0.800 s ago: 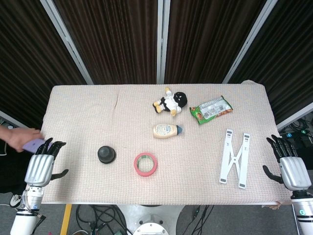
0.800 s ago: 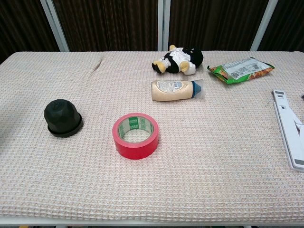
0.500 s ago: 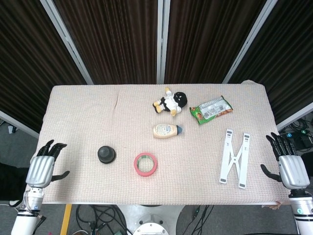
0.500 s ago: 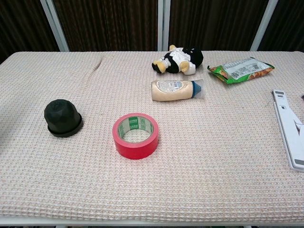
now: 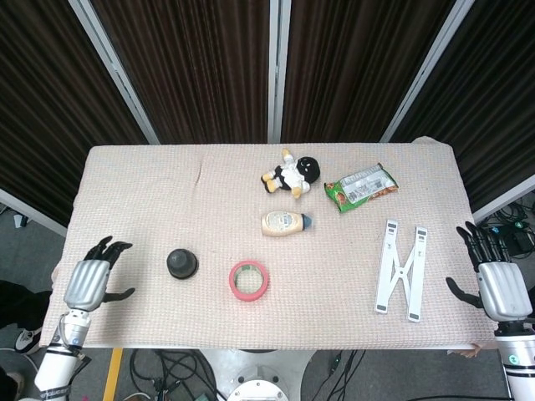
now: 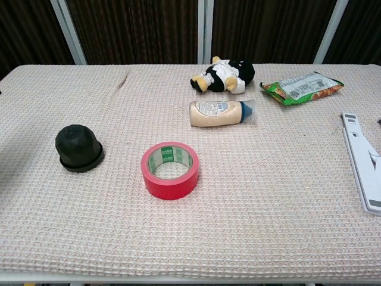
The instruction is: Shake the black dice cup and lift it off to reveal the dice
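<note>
The black dice cup (image 5: 180, 264) (image 6: 78, 148) stands mouth down on its black base on the left part of the cloth-covered table (image 5: 150, 200). No dice show. My left hand (image 5: 92, 281) hovers over the table's left edge, left of the cup and apart from it, fingers spread and holding nothing. My right hand (image 5: 498, 282) hangs just off the table's right edge, far from the cup, fingers apart and empty. Neither hand appears in the chest view.
A red tape roll (image 5: 249, 280) (image 6: 170, 170) lies right of the cup. Farther back are a lying squeeze bottle (image 5: 285, 223), a plush penguin (image 5: 292, 175) and a green snack bag (image 5: 360, 186). A white folding stand (image 5: 401, 269) lies at the right.
The person's hand at the far left has gone. My left hand has moved right and forward over the table's left edge. My right hand has barely shifted.
</note>
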Available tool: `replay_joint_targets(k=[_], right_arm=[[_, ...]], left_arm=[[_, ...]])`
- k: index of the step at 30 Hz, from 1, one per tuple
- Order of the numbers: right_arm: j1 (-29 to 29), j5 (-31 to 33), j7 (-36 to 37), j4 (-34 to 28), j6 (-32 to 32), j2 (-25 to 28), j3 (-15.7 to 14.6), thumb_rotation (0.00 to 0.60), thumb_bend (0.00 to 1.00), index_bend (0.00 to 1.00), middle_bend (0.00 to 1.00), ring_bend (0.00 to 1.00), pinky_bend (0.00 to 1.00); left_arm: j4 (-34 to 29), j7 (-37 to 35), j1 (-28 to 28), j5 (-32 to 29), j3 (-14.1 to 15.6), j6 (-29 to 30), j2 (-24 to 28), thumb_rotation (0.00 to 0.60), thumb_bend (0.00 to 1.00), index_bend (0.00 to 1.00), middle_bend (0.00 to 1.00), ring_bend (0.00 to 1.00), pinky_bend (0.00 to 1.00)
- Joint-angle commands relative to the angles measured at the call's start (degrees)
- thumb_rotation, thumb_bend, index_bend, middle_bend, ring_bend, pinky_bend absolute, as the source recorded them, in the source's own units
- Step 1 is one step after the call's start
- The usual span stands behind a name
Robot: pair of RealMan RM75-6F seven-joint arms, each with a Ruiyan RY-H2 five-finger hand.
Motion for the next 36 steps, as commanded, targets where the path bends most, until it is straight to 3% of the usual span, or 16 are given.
replay_joint_targets(k=[1, 14, 36], right_arm=[[0.0, 0.3, -0.8, -0.7, 0.2, 0.4, 0.3, 0.6, 0.15, 0.0, 0.0, 0.0, 0.0], [-0.4, 1.6, -1.0, -0.4, -0.3, 0.2, 0.1, 0.6, 0.15, 0.0, 0.0, 0.0, 0.0], [-0.1, 2.1, -1.1, 0.8, -1.9, -0.7, -0.4, 0.6, 0.15, 0.0, 0.0, 0.0, 0.0]], left_arm=[[2.4, -0.5, -2.6, 0.6, -0.4, -2.9, -1.9, 0.6, 0.06, 0.2, 0.2, 0.07, 0.19], [8.1, -3.2, -9.2, -2.5, -1.5, -12.8, -8.1, 0.6, 0.06, 0.2, 0.2, 0.07, 0.19], [13.7, -5.4, -14.4, -5.1, -1.7, -18.8, -13.3, 0.6, 0.06, 0.19, 0.2, 0.07, 0.19]])
